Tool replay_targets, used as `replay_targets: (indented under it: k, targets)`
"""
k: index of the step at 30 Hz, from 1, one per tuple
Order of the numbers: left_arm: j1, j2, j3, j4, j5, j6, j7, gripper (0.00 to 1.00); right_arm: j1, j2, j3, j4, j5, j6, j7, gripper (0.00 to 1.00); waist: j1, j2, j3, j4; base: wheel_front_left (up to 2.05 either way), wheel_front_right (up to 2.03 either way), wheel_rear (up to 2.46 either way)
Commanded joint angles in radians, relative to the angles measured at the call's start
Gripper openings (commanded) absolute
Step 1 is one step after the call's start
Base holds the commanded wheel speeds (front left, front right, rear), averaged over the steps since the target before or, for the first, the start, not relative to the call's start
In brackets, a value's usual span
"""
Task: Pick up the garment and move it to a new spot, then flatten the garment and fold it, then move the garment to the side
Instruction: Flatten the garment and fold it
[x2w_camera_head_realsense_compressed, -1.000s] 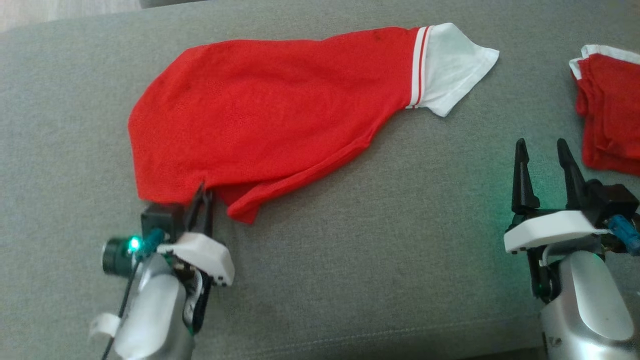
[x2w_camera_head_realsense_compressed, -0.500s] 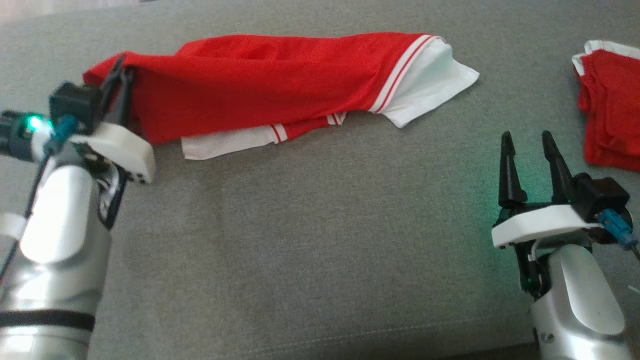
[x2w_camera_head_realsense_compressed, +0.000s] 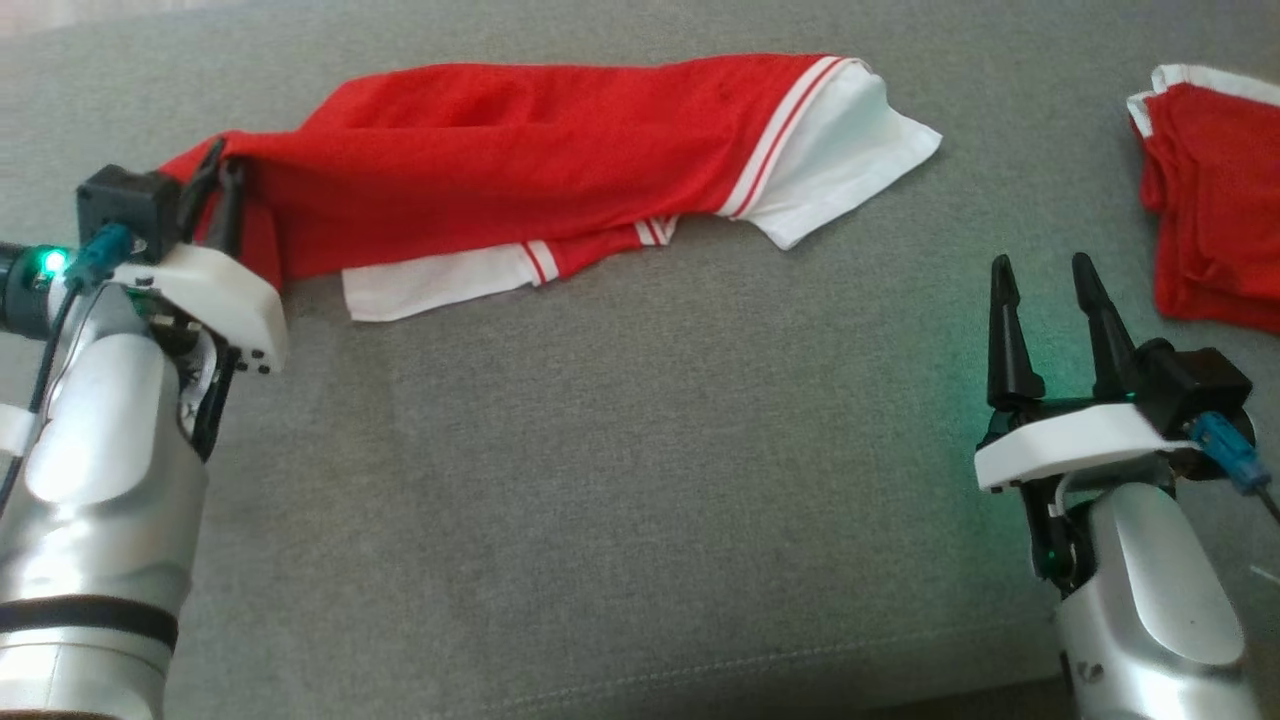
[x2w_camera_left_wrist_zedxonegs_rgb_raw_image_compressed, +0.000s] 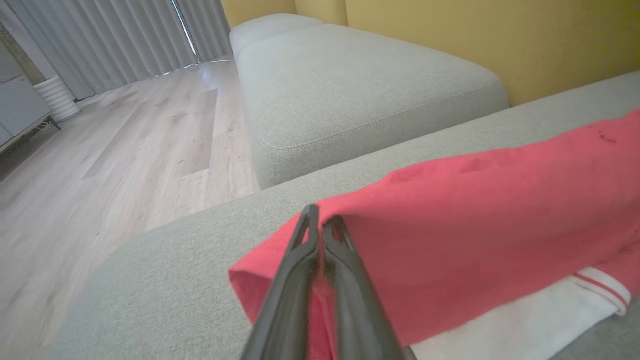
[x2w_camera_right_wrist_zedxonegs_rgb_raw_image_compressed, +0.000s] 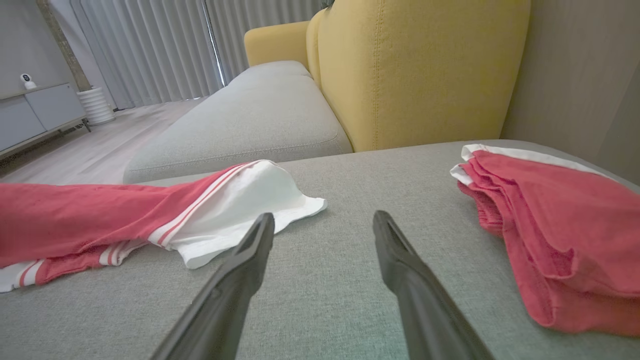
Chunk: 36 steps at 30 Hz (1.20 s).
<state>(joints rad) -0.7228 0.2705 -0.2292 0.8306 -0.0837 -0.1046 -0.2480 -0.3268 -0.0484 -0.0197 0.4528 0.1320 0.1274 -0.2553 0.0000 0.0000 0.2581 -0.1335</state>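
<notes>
1. The left pincer (x2w_camera_head_realsense_compressed: 222, 170) has carried the near edge of the red shirt (x2w_camera_head_realsense_compressed: 520, 170) up and away from the robot over the last second. It now sits at the shirt's far left end.
2. That swing doubled the shirt over lengthwise on the grey sofa cushion (x2w_camera_head_realsense_compressed: 620, 450). A white sleeve edge now peeks out under the red layer, so the fold looks made but not yet let go (my reading).
3. In the left wrist view the left pincer (x2w_camera_left_wrist_zedxonegs_rgb_raw_image_compressed: 324, 216) is clenched, its two fingers pressed together on a pinch of the red shirt (x2w_camera_left_wrist_zedxonegs_rgb_raw_image_compressed: 475, 225).
4. The right pincer (x2w_camera_head_realsense_compressed: 1042, 268) hangs spread wide and empty, well apart from the shirt's white sleeve.
5. Further right lies a second red bundle (x2w_camera_head_realsense_compressed: 1215, 200), untouched.
</notes>
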Motion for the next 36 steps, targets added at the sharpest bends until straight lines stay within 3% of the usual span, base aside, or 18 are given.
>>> replay_targets:
  k: [1,11,23,36]
  targets:
    - [-0.052,0.041,0.037,-0.030,-0.011,0.010,-0.012,1.00,-0.027,-0.002,0.018,-0.031,-0.004,0.003,-0.006,1.00,0.0000,0.0000,-0.007,0.009,0.00,0.00,0.00]
    - [0.032,0.014,0.103,-0.088,-0.066,0.075,-0.013,1.00,-0.021,-0.002,0.035,-0.015,0.005,0.003,-0.006,1.00,0.0000,0.0000,-0.048,0.029,0.00,0.00,0.00]
    - [0.262,-0.163,0.124,-0.273,-0.116,0.110,-0.014,1.00,0.011,-0.002,0.018,-0.022,0.005,0.003,-0.006,1.00,0.0000,0.0000,-0.097,0.045,0.00,0.00,0.00]
    - [0.272,-0.203,0.159,-0.274,-0.127,0.084,-0.014,1.00,-0.014,-0.002,0.037,-0.051,0.006,0.003,-0.006,1.00,0.0000,0.0000,-0.013,0.011,0.00,0.00,0.00]
